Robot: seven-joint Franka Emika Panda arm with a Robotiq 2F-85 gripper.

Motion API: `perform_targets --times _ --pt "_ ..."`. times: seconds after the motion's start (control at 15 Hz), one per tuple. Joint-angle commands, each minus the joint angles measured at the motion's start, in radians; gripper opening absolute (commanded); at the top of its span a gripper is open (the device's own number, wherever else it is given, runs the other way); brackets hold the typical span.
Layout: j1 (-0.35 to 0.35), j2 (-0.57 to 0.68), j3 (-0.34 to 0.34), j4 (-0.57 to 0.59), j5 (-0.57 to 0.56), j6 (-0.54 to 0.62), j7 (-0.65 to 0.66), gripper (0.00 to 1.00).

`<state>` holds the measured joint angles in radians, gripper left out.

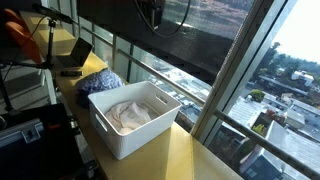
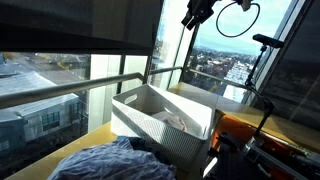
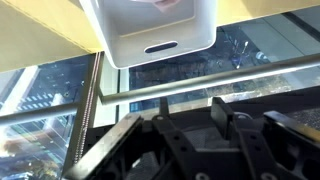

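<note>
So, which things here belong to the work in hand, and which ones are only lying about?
In hand: gripper, white bin, pale cloth inside it, blue cloth on the table beside the bin.
Lying about: black stand.

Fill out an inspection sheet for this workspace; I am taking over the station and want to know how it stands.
Surface: wooden counter running along the glass.
Job's things: white bin stands on the counter with a pale cloth lying inside. A blue cloth lies bunched beside the bin.
Clutter: open laptop beyond the blue cloth, too small to say more.
Grippers: gripper hangs high above the bin. Nothing is seen in it, and the jaws stand about half open.
Cables: one cable loops in the air next to the gripper.
Surroundings: tall window overlooking a city far below, with a dark blind above.
</note>
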<state>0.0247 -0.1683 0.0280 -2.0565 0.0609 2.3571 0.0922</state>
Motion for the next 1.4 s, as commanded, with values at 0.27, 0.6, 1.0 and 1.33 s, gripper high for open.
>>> perform_targets --times 0.27,0.6,1.0,1.33 --pt "0.156 0.126 0.179 -0.092 -0.015 0.091 0.038 1.0" --pt "0.197 0.319 0.199 -0.1 -0.038 0.198 -0.004 1.0" --pt "0.221 0.573 0.19 0.017 -0.081 0.228 -0.037 1.0" --pt "0.251 0.707 0.194 0.129 -0.076 0.154 -0.043 1.0"
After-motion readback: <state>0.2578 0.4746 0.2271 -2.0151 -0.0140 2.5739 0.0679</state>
